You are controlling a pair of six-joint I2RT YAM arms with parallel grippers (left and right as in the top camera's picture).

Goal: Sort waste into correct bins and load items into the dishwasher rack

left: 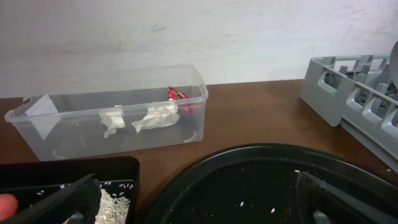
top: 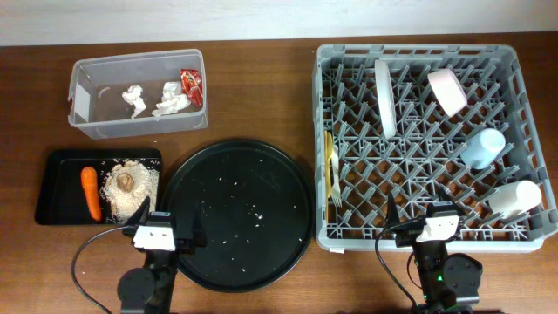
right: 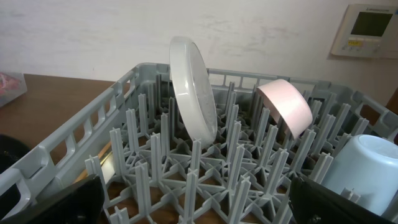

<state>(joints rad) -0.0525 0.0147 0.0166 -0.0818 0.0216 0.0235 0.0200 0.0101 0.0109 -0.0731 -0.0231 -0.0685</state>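
Note:
The grey dishwasher rack (top: 418, 50) holds a white plate (right: 193, 87) on edge, a pink bowl (right: 286, 106), a light blue cup (top: 482, 148), a white cup (top: 514, 198) and pale forks (top: 332, 170). In the clear tub (left: 74, 134) lie crumpled napkins (left: 155, 118) and a red wrapper (left: 177, 94). A carrot (top: 91, 192), rice (top: 139, 192) and a brown lump (top: 127, 181) sit in the black rectangular tray (top: 57, 187). My left gripper (left: 199, 202) is open and empty over the round tray's near-left rim. My right gripper (right: 196, 202) hangs open and empty over the rack's near edge.
A large round black tray (top: 240, 214) with scattered rice grains lies between the rectangular tray and the rack. Brown table top shows between the tub and the rack. A wall thermostat (right: 370, 28) hangs at the far right.

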